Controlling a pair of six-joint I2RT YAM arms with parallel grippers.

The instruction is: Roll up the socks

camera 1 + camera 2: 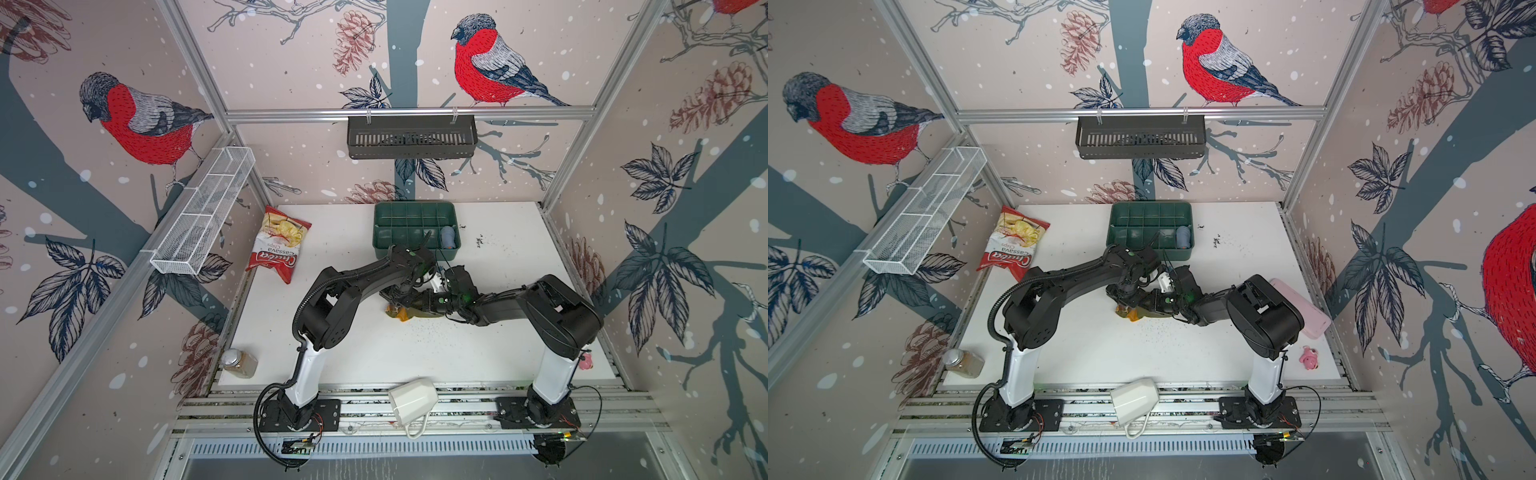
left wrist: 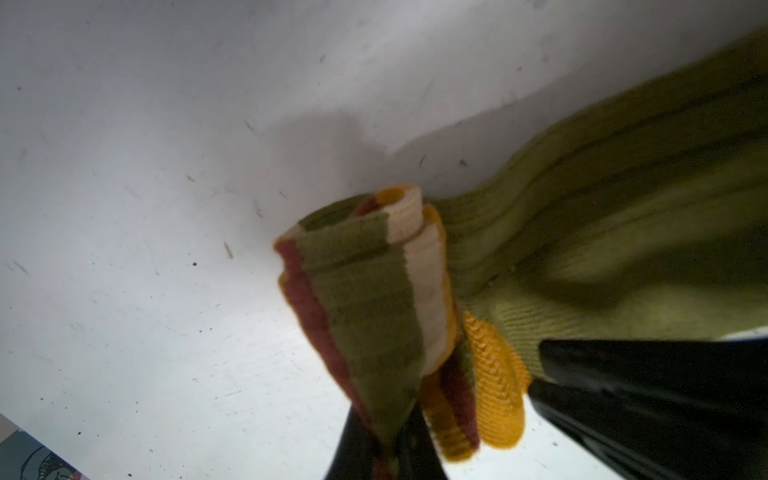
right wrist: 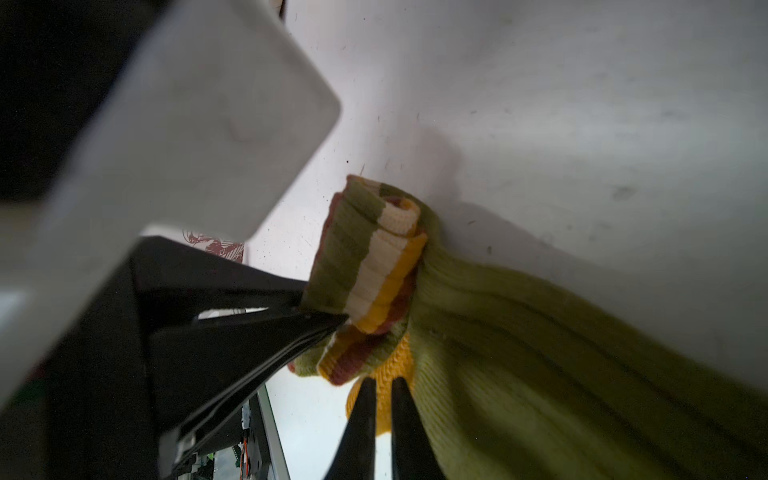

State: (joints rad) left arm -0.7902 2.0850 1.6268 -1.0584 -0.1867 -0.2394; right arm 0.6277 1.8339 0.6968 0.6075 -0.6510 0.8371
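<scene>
- Rolling looks barely begun, by my reading: the socks [image 1: 419, 313] lie in the middle of the table [image 1: 374, 357]. Only the striped cuff [image 2: 365, 282] is turned into a short, tight coil, and the olive leg runs out unrolled beyond it.
- Left gripper [image 2: 384, 446] is clenched on one end of that coil, with the fabric pinched between its jaws.
- Right gripper [image 3: 382, 388] sits at the mustard heel [image 3: 392, 368] with its jaws nearly together; I cannot tell whether they pinch any knit.
- To do this step well, turn the coil over the leg in small, even turns and grip both layers together so the stripes line up. The other jaws should pin the leg flat and taut rather than bunched.
- Both wrists crowd each other above the socks in both top views, so short moves suit best.
- Green tray [image 1: 415, 204], with the blue-grey roll [image 1: 448, 237] inside, stands just behind the left wrist, leaving little room that way.
- Open table lies toward the arm bases. The chips bag [image 1: 278, 245], spice jar [image 1: 239, 363] and white jug [image 1: 413, 401] are well apart from the work.
</scene>
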